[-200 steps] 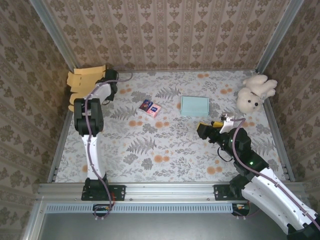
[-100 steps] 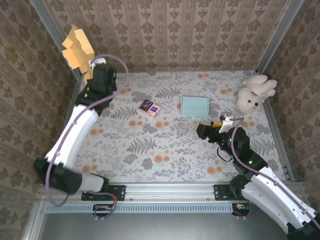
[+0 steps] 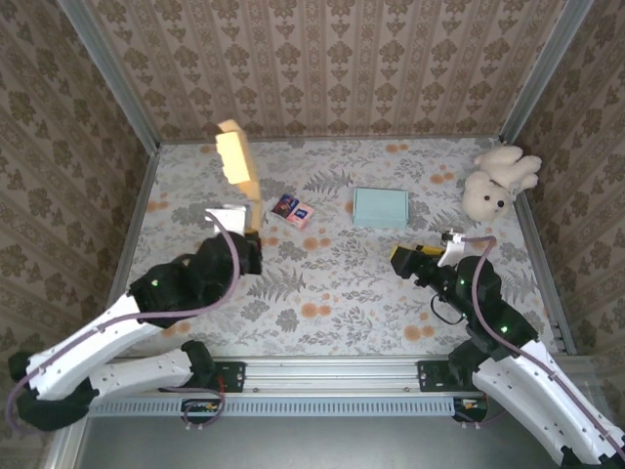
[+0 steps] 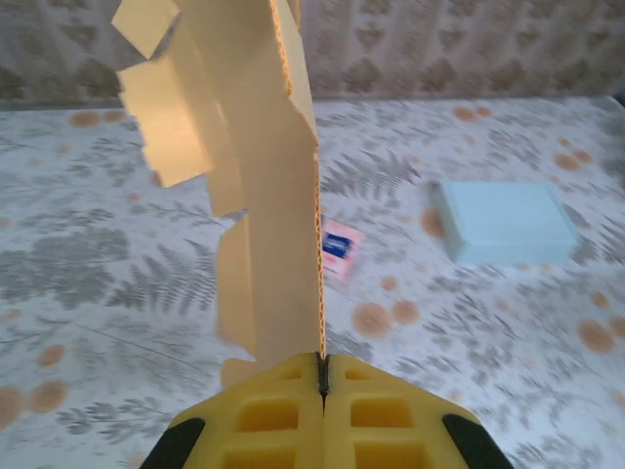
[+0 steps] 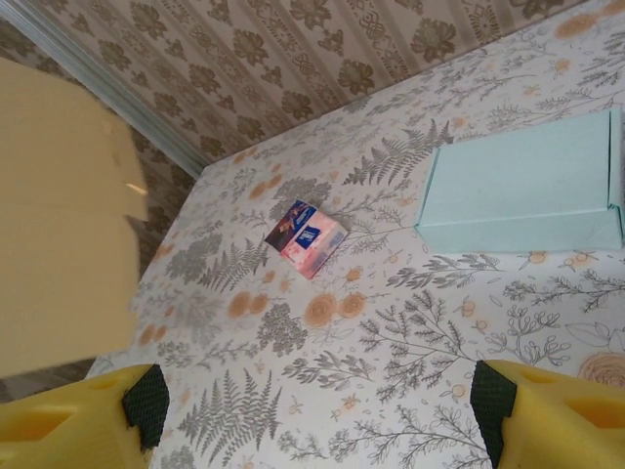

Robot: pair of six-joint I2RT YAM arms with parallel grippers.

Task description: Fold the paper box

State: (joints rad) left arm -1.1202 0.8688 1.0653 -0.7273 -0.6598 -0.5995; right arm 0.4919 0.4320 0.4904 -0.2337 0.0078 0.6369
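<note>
Left gripper (image 4: 321, 369) jaws clenched on flat paper box (image 4: 266, 176), upright above table (image 3: 342, 283); right gripper (image 5: 317, 415) jaws released.

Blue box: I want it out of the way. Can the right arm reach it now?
Probably yes: the right tool is open and empty, and the blue box lies just ahead with nothing between.
</note>
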